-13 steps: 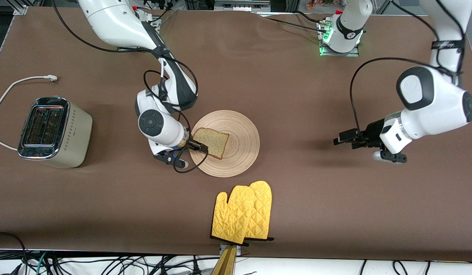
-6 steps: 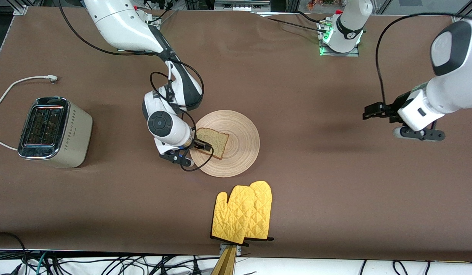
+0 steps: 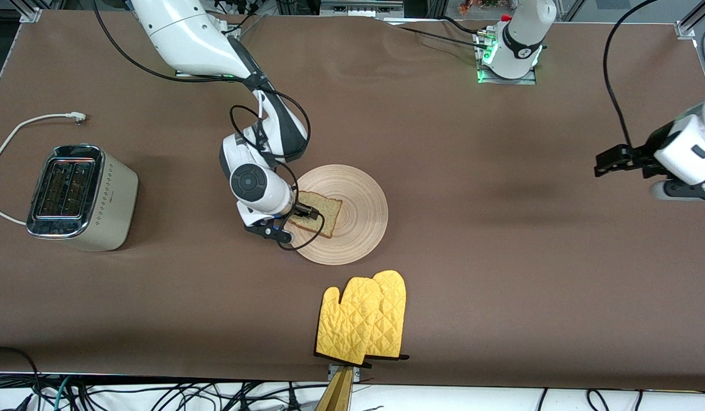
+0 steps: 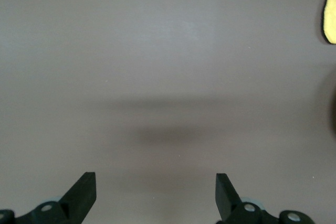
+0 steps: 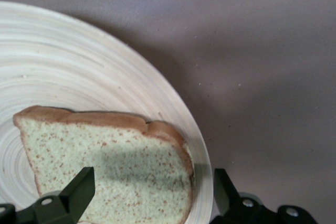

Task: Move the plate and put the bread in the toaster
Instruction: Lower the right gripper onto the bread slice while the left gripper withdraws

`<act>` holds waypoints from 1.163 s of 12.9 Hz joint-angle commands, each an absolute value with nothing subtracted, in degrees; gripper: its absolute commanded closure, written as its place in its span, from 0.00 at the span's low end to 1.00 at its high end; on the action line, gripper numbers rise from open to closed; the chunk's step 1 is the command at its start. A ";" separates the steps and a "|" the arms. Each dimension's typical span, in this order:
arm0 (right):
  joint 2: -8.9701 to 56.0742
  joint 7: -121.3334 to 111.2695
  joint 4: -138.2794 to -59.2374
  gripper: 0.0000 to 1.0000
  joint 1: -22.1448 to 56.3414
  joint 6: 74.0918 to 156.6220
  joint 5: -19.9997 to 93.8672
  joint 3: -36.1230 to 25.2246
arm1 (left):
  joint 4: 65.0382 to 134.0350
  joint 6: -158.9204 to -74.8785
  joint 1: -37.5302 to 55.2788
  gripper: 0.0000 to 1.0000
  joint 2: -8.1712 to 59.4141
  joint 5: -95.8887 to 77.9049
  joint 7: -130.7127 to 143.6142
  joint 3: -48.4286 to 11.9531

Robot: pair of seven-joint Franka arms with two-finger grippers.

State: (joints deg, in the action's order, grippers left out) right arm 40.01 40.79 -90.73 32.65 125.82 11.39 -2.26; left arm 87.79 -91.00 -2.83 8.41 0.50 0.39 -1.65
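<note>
oven mitts (image 3: pixel 363 319): you see the yellow pair lowest in the front frame, centre, nearest the camera, untouched
plate (image 3: pixel 358 228): it lies flat on the brown table (image 3: pixel 500 274) in the middle of the frame, just above the mitts
bread (image 3: pixel 321 214): it lies flat on the plate's half toward the right arm; in the right wrist view the slice (image 5: pixel 105 166) fills the lower left, close to the rim
right gripper (image 3: pixel 298 217): you have it low over the bread's edge, its fingers (image 5: pixel 79 190) spread wide with the slice between them and nothing held
toaster (image 3: pixel 81 197): it stands at the left of the frame, well apart from the plate, both slots bare, white cord (image 3: pixel 9 142) looping above it
left gripper (image 3: pixel 612 160): it hangs at the right edge of the frame over bare table, fingers (image 4: pixel 84 192) wide and empty; this arm is still moving away
step: you are lining up the grasp on the bread, I judge; nothing is in the toaster yet
next move: you need to drop lower, close on the crust and lift without dragging the plate
change: the right gripper has crept further over the slice, and the left arm has pulled away from mid-table toward the right edge
</note>
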 commanded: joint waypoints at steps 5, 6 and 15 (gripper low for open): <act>39.37 41.66 -92.02 0.00 33.66 126.12 10.55 -2.73 | 81.12 -82.71 4.48 0.00 9.23 4.39 4.39 0.09; 39.37 41.66 -92.11 0.00 33.66 126.12 10.55 -2.81 | 81.56 -82.71 4.48 0.00 8.88 4.48 5.00 0.17; 39.20 41.13 -92.46 0.84 33.84 124.72 10.55 -2.72 | 82.09 -82.97 1.23 0.00 8.00 -2.81 4.83 2.90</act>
